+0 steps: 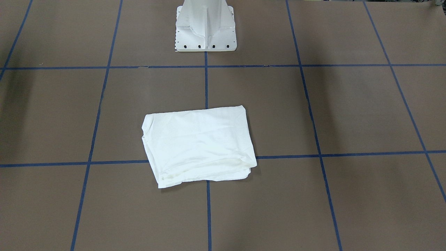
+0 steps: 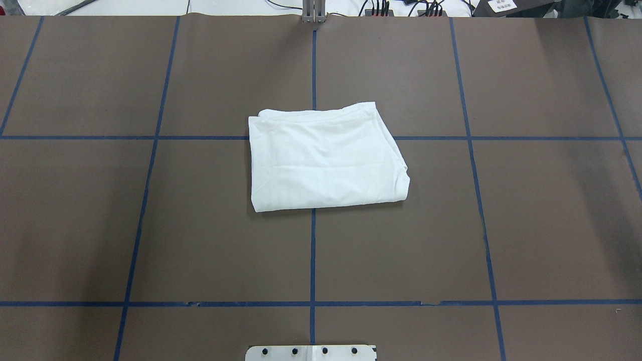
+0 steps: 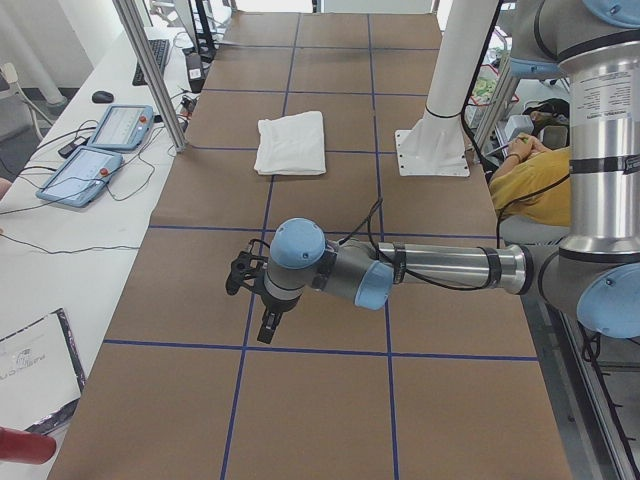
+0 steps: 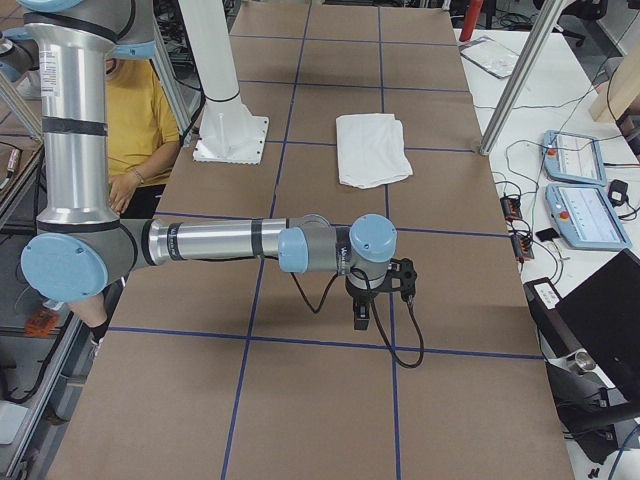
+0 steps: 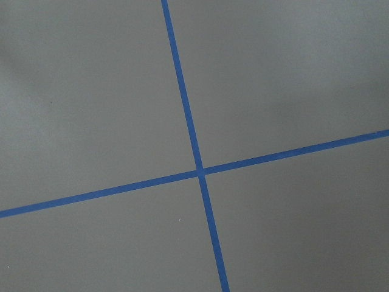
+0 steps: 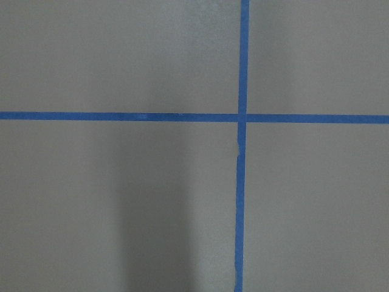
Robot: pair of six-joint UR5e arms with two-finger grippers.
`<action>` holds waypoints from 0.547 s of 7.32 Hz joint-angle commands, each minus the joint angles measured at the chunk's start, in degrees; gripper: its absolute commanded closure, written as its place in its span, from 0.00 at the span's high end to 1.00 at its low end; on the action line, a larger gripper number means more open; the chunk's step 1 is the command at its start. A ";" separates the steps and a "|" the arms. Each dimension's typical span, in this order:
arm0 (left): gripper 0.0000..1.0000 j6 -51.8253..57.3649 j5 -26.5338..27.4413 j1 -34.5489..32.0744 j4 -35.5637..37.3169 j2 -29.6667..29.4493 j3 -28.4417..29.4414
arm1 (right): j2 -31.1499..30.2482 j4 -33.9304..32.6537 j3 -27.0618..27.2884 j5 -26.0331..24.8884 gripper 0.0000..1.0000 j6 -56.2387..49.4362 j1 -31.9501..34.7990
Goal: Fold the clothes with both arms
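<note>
The clothes (image 1: 198, 146) (image 2: 326, 160) lie folded into a compact white rectangle near the middle of the brown table (image 2: 150, 225), and nothing touches them. From the sides the clothes (image 3: 292, 143) (image 4: 372, 148) look small and far off. My left gripper (image 3: 268, 326) hangs high over the table end nearest the left camera, far from the clothes. Over the opposite end hangs my right gripper (image 4: 360, 315), just as far away. Only the side views show either gripper, so I cannot tell whether they are open or shut. Both wrist views hold bare table and blue tape lines.
The white pedestal base (image 1: 205, 28) (image 3: 432, 150) stands at the robot's edge of the table. A person in a yellow shirt (image 4: 140, 120) sits behind it. Teach pendants (image 3: 100, 150) and cables lie on a side bench beyond an aluminium post (image 3: 150, 70).
</note>
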 commanded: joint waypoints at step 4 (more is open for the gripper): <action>1.00 -0.17 0.23 0.07 -0.22 -1.03 -0.04 | 0.04 0.09 0.00 -0.17 1.00 0.03 0.00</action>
